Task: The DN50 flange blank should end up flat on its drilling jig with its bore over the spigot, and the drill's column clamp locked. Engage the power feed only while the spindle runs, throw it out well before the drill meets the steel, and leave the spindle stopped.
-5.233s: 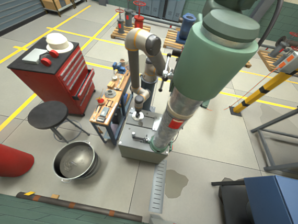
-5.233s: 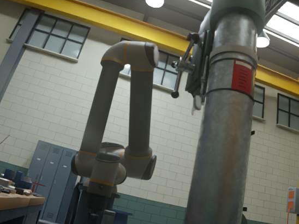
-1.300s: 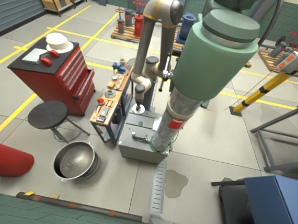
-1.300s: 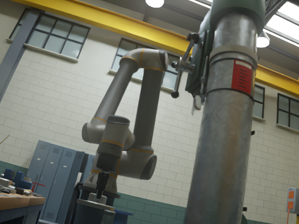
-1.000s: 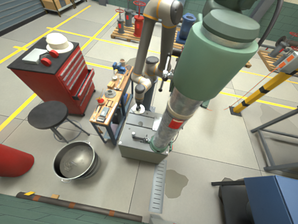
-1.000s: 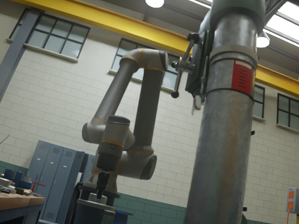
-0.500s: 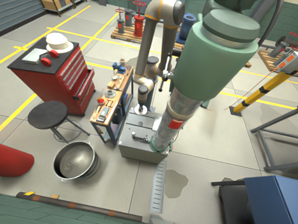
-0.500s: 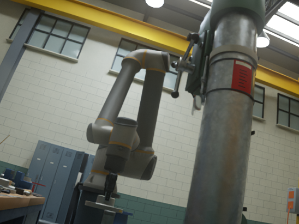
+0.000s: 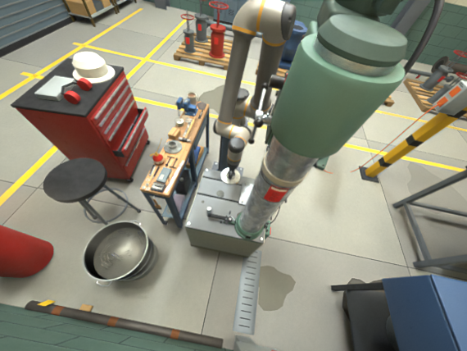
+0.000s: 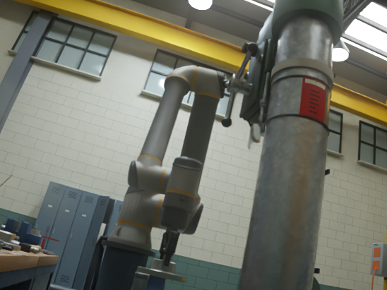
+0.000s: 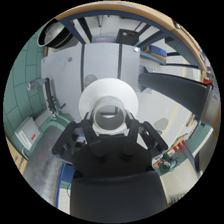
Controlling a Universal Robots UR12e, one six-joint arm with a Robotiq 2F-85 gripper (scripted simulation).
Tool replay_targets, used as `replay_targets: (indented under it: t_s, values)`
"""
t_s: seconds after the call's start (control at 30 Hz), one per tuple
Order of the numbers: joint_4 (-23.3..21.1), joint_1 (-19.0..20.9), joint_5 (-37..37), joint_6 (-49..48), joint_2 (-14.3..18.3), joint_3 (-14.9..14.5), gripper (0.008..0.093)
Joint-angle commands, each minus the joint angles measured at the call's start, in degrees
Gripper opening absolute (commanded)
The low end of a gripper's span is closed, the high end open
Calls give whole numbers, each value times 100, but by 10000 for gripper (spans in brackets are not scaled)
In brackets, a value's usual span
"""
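The drilling jig and its spigot are hidden beneath the flange blank (image 11: 109, 103), a pale grey disc with a raised neck and an open bore. The blank is held by its neck in my closed gripper (image 11: 110, 121), hanging over the far end of the drill's grey slotted table (image 9: 223, 192). From the side camera the blank (image 9: 230, 175) shows as a white disc under the gripper (image 9: 232, 166). The column clamp handle (image 9: 217, 215) lies on the table near the steel column (image 9: 266, 192). The feed levers (image 10: 236, 86) stick out from the green drill head.
Behind the drill stands my arm's pedestal, with a wooden workbench (image 9: 176, 156) of small tools to the left. A red tool chest (image 9: 90, 110), a round stool (image 9: 75, 180) and stacked steel bowls (image 9: 119, 252) stand further left. A striped barrier (image 9: 413, 143) stands to the right.
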Motion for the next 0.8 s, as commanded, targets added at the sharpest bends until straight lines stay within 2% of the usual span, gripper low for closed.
replay_targets:
  t_s: [0.0, 0.77]
  values:
    - [-10, 67, 1, 65, -4, -38, 80]
    - [322, 1616, -1, 1617, 327, -703, 80]
